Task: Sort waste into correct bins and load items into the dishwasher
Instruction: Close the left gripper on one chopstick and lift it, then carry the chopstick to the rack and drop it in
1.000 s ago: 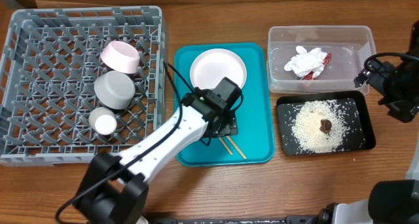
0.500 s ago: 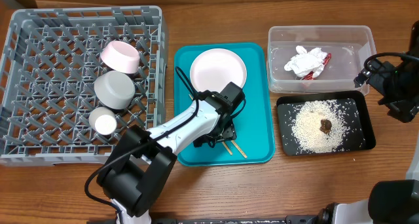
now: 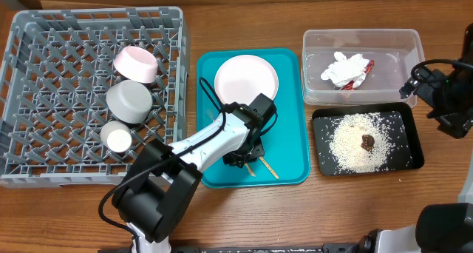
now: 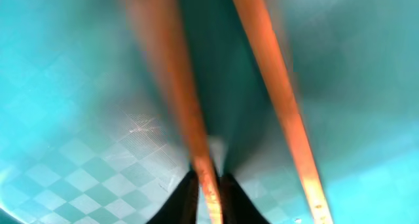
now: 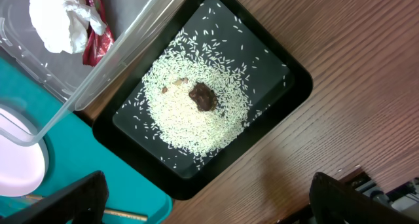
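Left end effector (image 3: 242, 155) sitting lower on teal tray (image 3: 292, 135) than second ago, fingertips (image 4: 186, 196) now pinching one of chopsticks (image 4: 167, 86) (other stick lying just outside right tip). Grasp looking underway; dish rack (image 3: 96, 15) loading still pending. Plate (image 3: 246, 77) lying just beyond. Right end effector (image 5: 209, 201) hanging spread open.

Rack (image 3: 96, 15) left, holding cup (image 3: 136, 64), bowl (image 3: 128, 101), small cup (image 3: 117, 137). Serving tray (image 3: 292, 149) centre: plate (image 3: 246, 77) behind chopsticks (image 3: 266, 169). Tub (image 3: 362, 37) right; shallow tray (image 3: 412, 146) before it.
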### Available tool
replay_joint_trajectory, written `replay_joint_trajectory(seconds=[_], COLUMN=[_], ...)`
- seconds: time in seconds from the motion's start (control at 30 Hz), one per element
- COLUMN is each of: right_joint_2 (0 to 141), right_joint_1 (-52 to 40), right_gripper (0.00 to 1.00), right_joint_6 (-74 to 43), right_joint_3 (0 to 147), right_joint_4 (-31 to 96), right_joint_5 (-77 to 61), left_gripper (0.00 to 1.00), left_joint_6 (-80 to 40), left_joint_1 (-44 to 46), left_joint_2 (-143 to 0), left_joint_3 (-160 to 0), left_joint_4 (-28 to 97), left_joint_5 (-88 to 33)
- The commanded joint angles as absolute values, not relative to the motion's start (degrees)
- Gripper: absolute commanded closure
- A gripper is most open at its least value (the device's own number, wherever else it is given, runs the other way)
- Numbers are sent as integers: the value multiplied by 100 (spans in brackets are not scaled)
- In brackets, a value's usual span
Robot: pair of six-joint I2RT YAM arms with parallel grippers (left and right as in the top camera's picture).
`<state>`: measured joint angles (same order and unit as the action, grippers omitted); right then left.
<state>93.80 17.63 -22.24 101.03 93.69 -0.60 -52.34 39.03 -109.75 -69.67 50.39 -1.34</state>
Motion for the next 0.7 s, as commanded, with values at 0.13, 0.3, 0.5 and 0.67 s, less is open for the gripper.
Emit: replay_joint_trajectory(seconds=[0.13, 0.3, 0.5, 0.67], right_joint_2=[9301, 9301, 9301, 9301], right_joint_1=[1776, 1776, 1776, 1776], right_gripper=[0, 0, 0, 0], right_joint_6=[-2211, -2211, -2211, -2209], right_joint_3=[10228, 10228, 10228, 10228], right_joint_4=[9336, 9341, 9341, 9338], right_joint_5=[-5, -5, -5, -5], left_gripper=[96, 96, 96, 96], left_joint_6=[-5234, -5207, -4021, -3186], left_joint_1=[3865, 3649, 3310, 3006], left_joint_2=[-11021, -10925, -10639, -10438], left_joint_3=[-7024, -7135, -7780, -8807], left_joint_4=[5048, 5170, 5658, 6541], left_joint_5=[-169, -305, -279, 128])
